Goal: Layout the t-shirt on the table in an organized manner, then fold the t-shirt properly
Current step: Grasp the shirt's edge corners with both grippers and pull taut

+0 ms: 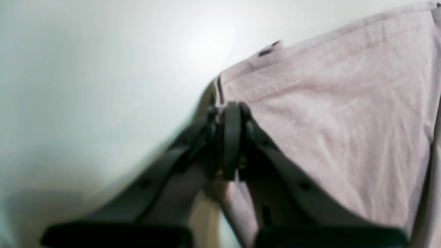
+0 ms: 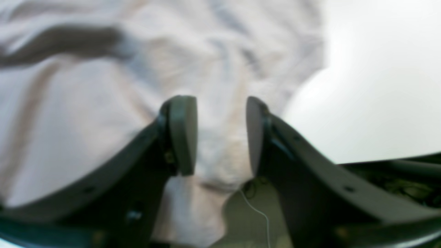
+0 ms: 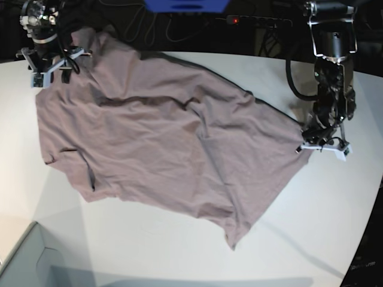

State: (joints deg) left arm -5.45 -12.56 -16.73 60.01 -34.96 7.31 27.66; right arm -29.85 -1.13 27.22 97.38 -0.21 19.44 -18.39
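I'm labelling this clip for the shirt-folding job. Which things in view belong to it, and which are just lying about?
Part of the job:
- t-shirt
- table
- left gripper, jaws shut on the shirt's hemmed corner
- right gripper, jaws open over the cloth

Lying about:
- pale grey-green box corner
- dark cables

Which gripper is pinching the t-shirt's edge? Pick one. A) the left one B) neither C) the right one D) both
A: the left gripper is shut on a hemmed corner of the t-shirt, while the right gripper stands open over the cloth, gripping nothing.
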